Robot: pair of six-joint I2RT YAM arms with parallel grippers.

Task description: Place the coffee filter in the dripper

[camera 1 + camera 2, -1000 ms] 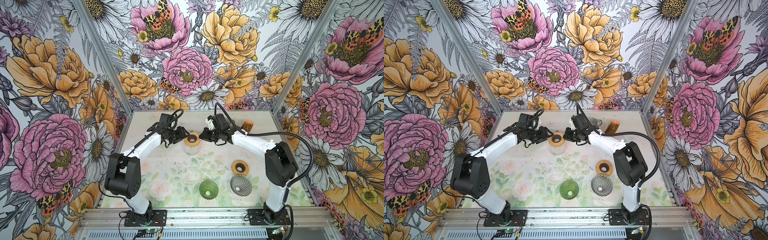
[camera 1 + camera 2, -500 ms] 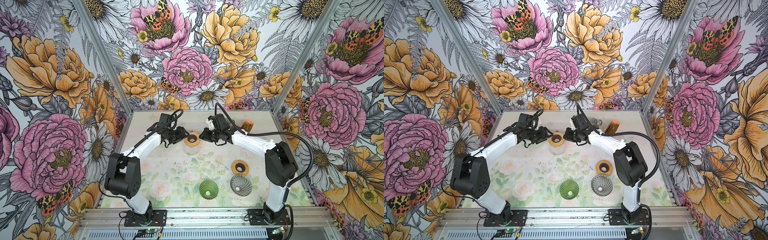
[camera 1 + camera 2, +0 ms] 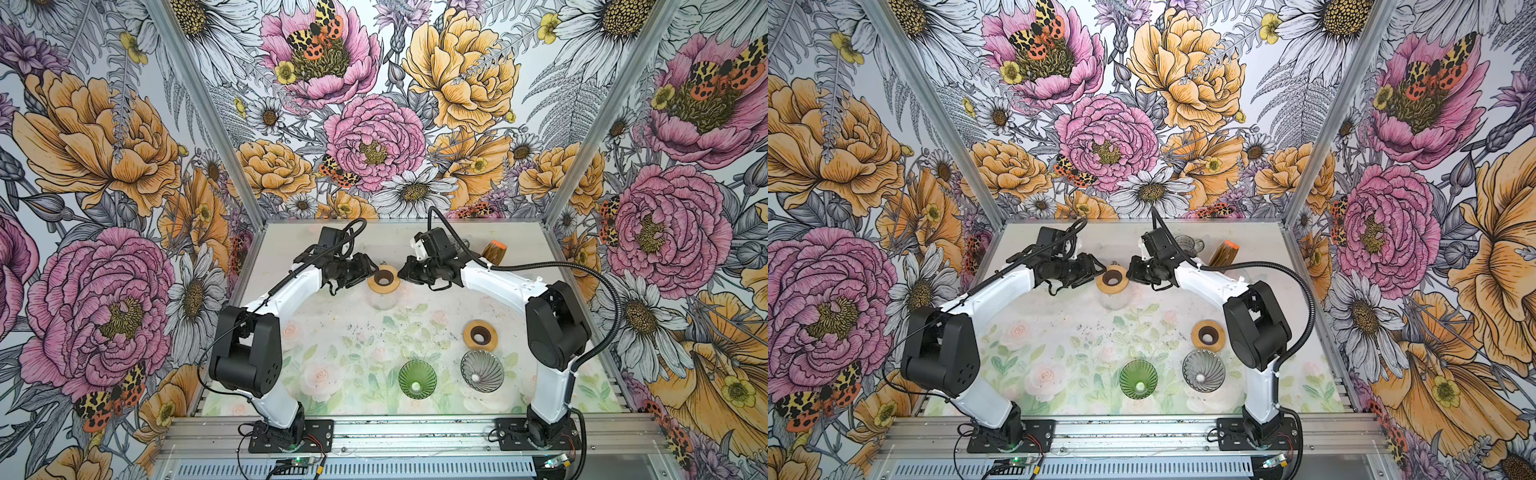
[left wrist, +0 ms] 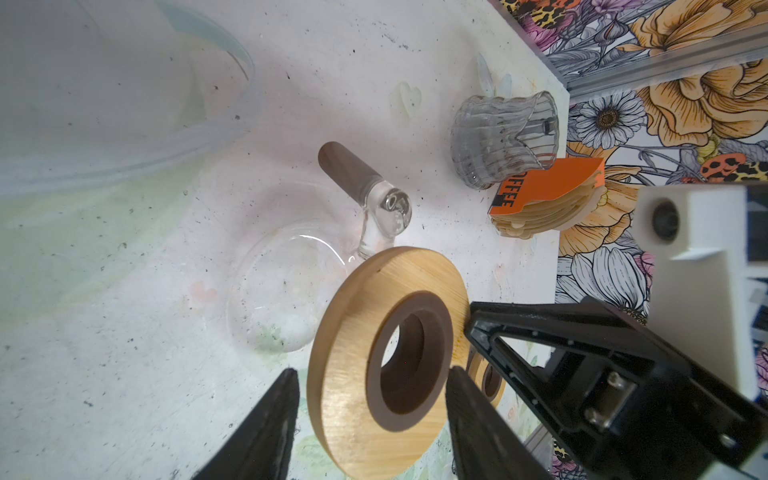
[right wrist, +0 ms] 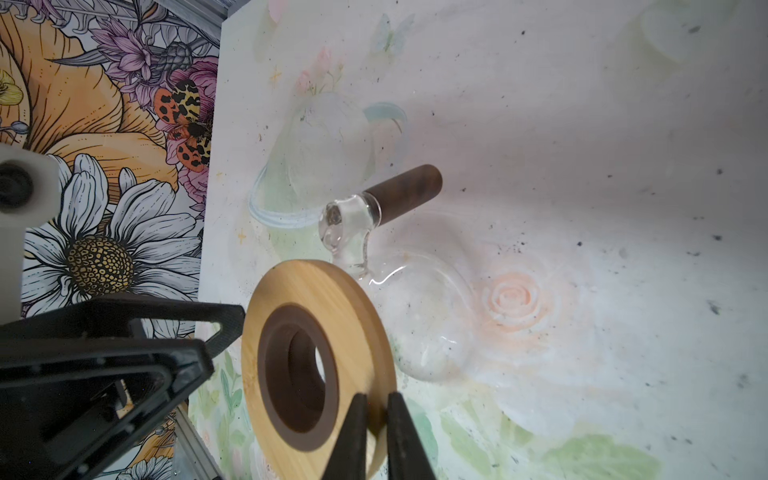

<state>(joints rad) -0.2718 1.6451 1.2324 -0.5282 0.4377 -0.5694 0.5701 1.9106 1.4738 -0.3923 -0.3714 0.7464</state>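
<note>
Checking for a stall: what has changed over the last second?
Only the right arm's elbow and cable shifted slightly inward. The left gripper still straddles the wooden ring on the glass carafe, and the right gripper still pinches its rim. The green dripper, grey dripper, spare wooden ring and coffee filter pack lie as before.

We read only one bit of txt: black caps "OFFEE" on the orange label [image 4: 540, 187] atop the filter pack [image 4: 536, 220], at the far right of the scene. It shows in the left wrist view. Anything before the O we can't make out. In both top views the label's too small to read.
</note>
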